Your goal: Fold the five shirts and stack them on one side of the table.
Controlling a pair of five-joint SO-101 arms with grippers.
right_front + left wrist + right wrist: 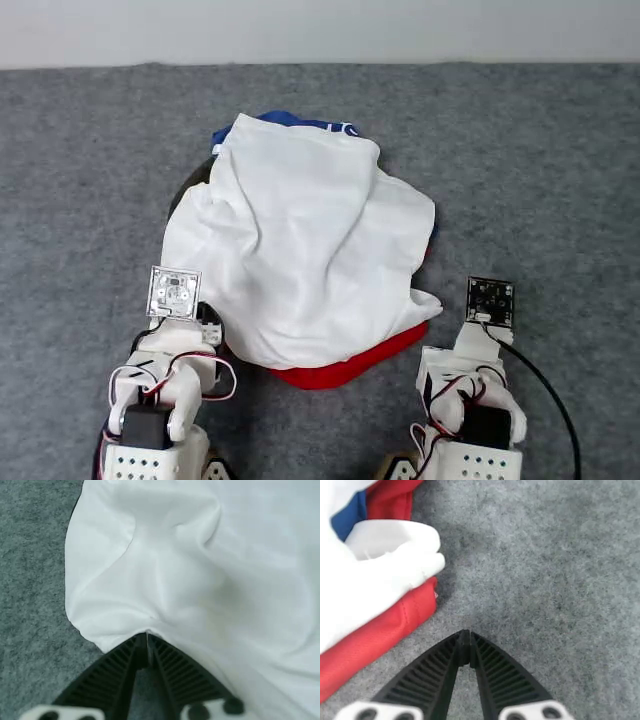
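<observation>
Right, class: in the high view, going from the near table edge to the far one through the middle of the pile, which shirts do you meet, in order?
red shirt → white shirt → blue shirt. The dark cloth beside the white shirt only peeks out from under its left edge, so it is left out.

Left arm (165, 385): folded back close to its base, wrist directed forward and down. Left end effector (147, 642): both ribbed black fingers (115, 675) pressed together, tips meeting with no gap between them. Right arm (470, 395): same folded posture, set well apart from the left arm and parallel to it. Right end effector (466, 640): closed tip to tip, angled downward.
</observation>
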